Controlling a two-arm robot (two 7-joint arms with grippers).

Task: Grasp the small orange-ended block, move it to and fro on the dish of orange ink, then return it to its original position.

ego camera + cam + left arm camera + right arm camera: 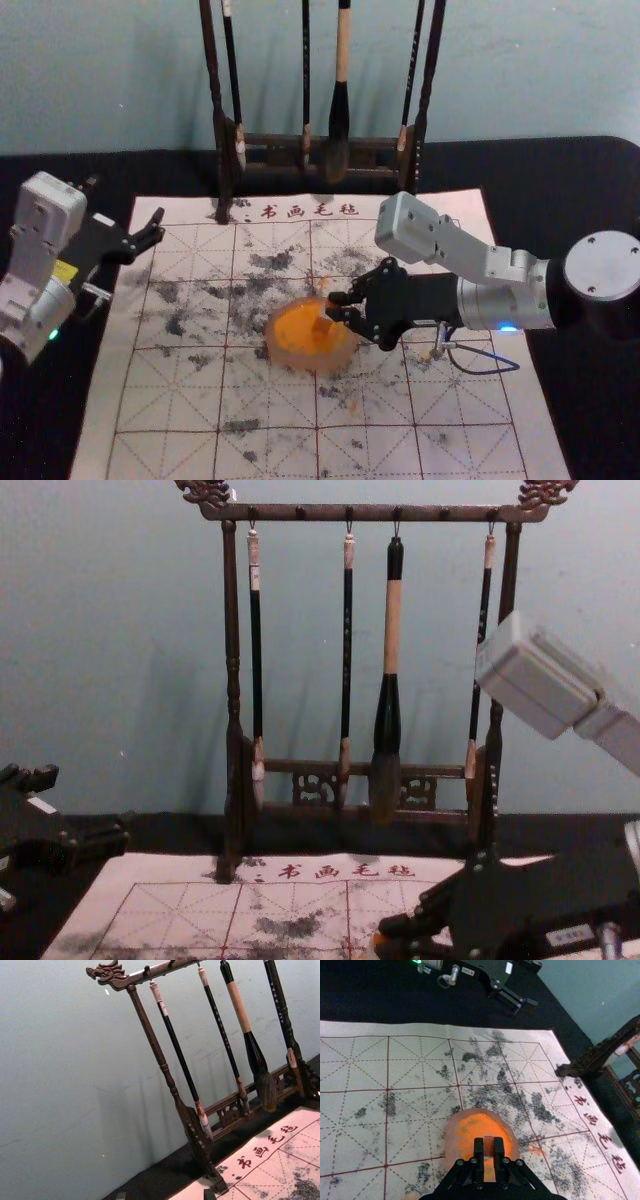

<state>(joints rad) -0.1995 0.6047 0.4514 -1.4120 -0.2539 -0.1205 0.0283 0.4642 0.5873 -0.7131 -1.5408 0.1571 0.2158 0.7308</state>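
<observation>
In the head view my right gripper [336,306] reaches over the right part of the dish of orange ink [286,352], which stands on the gridded mat. In the right wrist view that gripper [488,1144] is shut on the small block [488,1148], holding it above the orange ink of the dish [452,1146]. Whether the block's lower end touches the ink, I cannot tell. Parked over the mat's left back edge, my left gripper [126,200] stands open and holds nothing. Its fingertips show apart at the bottom of the left wrist view, the gripper [165,1195] being empty.
A dark wooden rack [232,680] with several hanging brushes, among them a thick brush [388,710], stands behind the mat. The white mat [170,400] has red grid lines and dark ink smudges. A black cloth [590,180] lies around it.
</observation>
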